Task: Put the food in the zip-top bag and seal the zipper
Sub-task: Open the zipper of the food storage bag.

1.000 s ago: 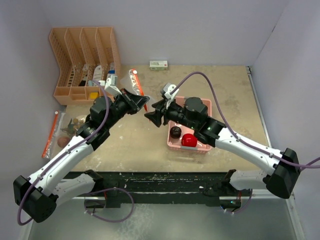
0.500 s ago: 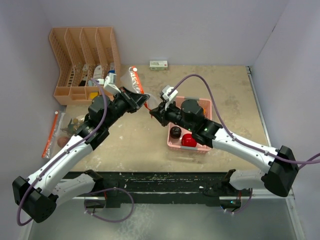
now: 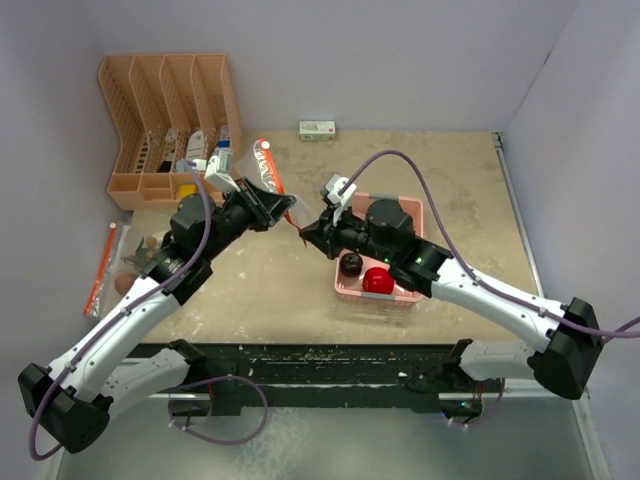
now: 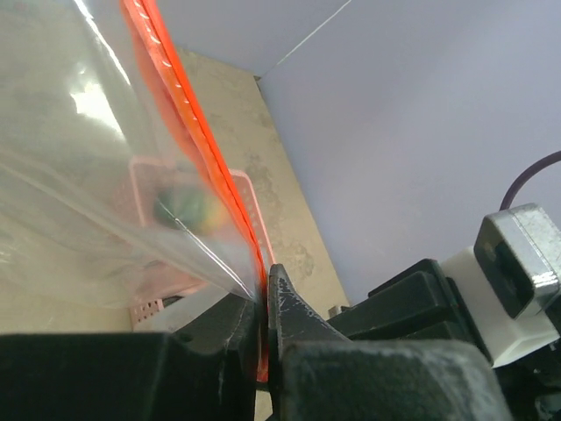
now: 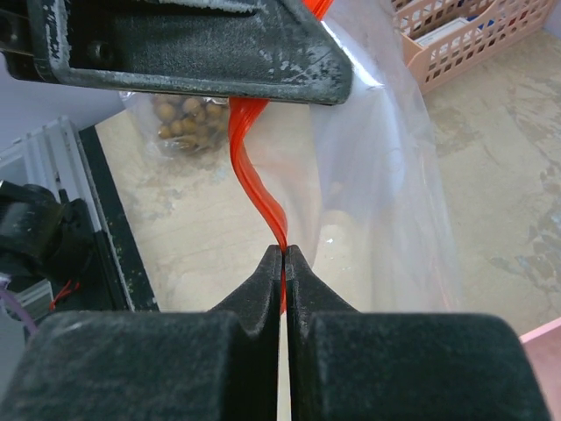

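A peach file rack point(image 3: 168, 120) stands in the far left corner, and a small box point(image 3: 317, 130) sits by the back wall. The pink basket point(image 3: 375, 298) lies under the right arm with the red apple point(image 3: 377, 281) and a dark ball point(image 3: 351, 264) in it. The tan balls point(image 5: 187, 118) lie over by the left arm. Both arms bend inward and meet mid-table. There the left gripper point(image 4: 265, 320) and right gripper point(image 5: 283, 263) each pinch the orange zipper of the zip-top bag point(image 4: 96, 175), held between them.
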`<state>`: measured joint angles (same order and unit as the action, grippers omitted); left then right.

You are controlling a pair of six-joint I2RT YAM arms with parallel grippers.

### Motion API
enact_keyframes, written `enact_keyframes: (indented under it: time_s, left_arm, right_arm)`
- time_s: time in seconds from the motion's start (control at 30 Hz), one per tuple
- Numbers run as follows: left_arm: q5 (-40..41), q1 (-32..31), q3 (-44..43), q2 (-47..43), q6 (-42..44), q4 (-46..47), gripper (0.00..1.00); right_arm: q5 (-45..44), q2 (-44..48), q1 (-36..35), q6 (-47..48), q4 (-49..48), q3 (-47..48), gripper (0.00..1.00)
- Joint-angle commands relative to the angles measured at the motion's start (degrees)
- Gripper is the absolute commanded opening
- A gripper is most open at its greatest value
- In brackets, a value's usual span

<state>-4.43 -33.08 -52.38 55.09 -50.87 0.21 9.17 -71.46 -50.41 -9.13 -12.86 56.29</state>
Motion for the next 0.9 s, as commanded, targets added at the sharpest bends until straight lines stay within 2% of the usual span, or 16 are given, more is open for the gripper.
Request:
enact_keyframes:
  time_s: [0.0,0.2,0.4,0.53,0.6,0.67,0.7,0.87]
  left_arm:
    - [-1.8,-0.1,-0.4,-2.9,7.8,-4.4,0.11]
    - [-5.0,-0.1,1.2,-4.6,12.0,-7.4,0.22]
    - [-11.2,0.0,8.5,-4.9,11.6,-0.5,0.28]
    - [-12.5,-0.1,10.7,-5.4,11.9,1.8,0.32]
    - [-13.0,-0.1,11.1,-5.8,12.7,2.3,0.28]
    - [-13.2,-0.1,11.7,-6.1,13.1,2.7,0.10]
    - [-13.4,-0.1,12.0,-6.0,13.0,2.7,0.06]
    - [-15.0,-0.1,14.4,-6.1,13.1,4.8,0.00]
  right_arm:
    - [2.9,5.4,1.4,-1.5,0.9,3.6,0.00]
    - [5.5,8.2,3.6,-4.7,2.6,1.9,0.00]
    - [11.9,8.8,4.2,-10.5,-0.9,-4.4,0.00]
    - [11.2,9.8,4.3,-11.7,0.3,-5.9,0.00]
    - [9.4,10.5,4.3,-11.3,2.1,-6.5,0.00]
    - [8.5,10.8,4.2,-10.7,4.0,-7.0,0.00]
    - [8.4,10.9,4.2,-10.6,4.7,-7.4,0.00]
    - [8.8,11.3,4.3,-9.6,6.5,-10.5,0.00]
